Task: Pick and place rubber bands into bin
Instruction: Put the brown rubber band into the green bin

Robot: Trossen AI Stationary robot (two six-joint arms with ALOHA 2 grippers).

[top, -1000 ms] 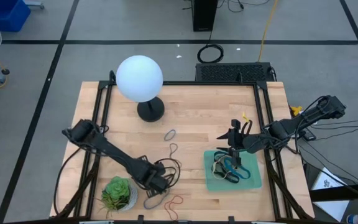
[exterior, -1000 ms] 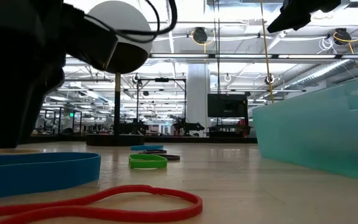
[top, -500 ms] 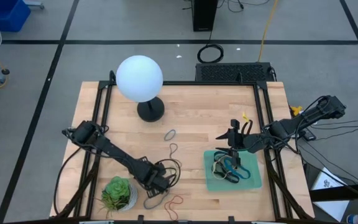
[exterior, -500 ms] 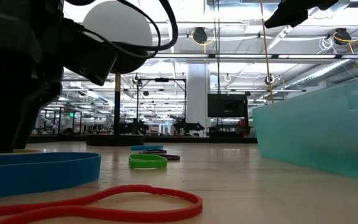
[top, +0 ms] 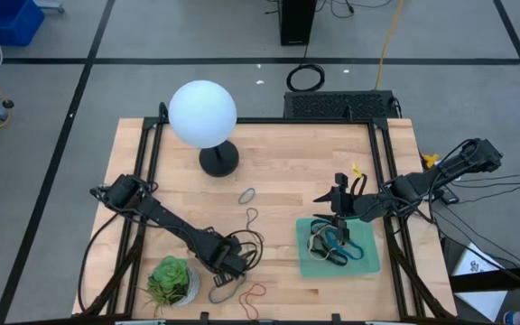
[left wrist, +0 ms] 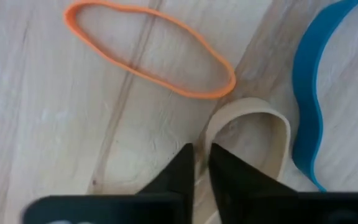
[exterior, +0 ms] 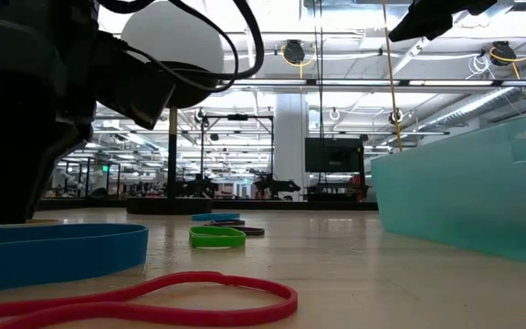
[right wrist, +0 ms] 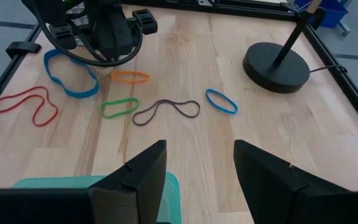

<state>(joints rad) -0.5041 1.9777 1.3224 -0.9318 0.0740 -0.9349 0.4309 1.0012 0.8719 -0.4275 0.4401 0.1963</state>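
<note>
little change from half a second ago: left jaws still low over the wooden surface, nearly closed, thin gap only, nothing visibly gripped. tan rubber band's side running between the tips; orange band farther off, blue band beside. right jaws unmoved, spread open, empty, hovering over the bin, bands already inside. red band at near edge.

Grey floor crossed by dark lines — behind, an open hall with ceiling lights.
</note>
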